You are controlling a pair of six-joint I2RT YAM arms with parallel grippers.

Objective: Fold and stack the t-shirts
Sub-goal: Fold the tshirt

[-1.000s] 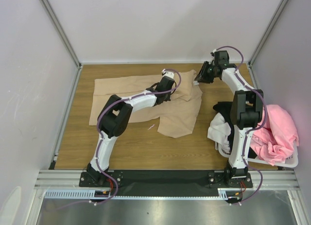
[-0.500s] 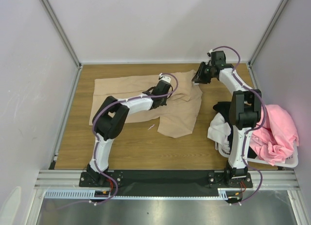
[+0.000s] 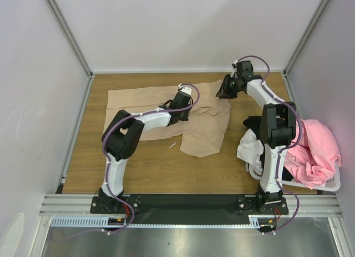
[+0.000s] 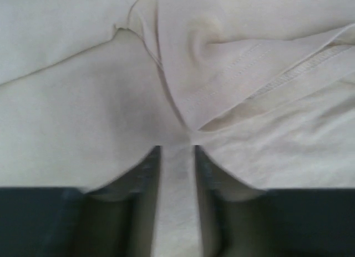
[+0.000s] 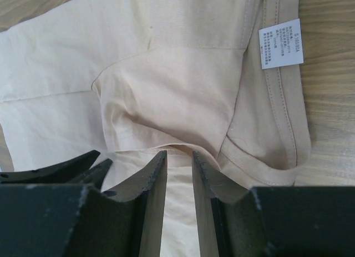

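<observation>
While the right hand (image 5: 179, 152) hovers open over the beige shirt (image 3: 205, 129) at its far edge, whether the left hand (image 4: 177, 147) grips is unclear

Matt, soft-knit cloth: the tan shirt (image 3: 133, 101) lies creased across a table (image 3: 150, 168) of smooth wood-grain board with a low sheen. At upper right of the right wrist view its stitched collar carries a white printed label (image 5: 282, 44), seemingly woven or paper. The right gripper (image 5: 178, 156) has fingers (image 5: 150, 196) of matt black, faintly grainy plastic. At the lower right of the top view, a pink shirt (image 3: 316, 151) of soft cloth spills over a glossy white plastic basket (image 3: 330, 186). Silver metal rails (image 3: 66, 202) and a brushed steel sheet (image 3: 188, 240) line the bottom edge.
</observation>
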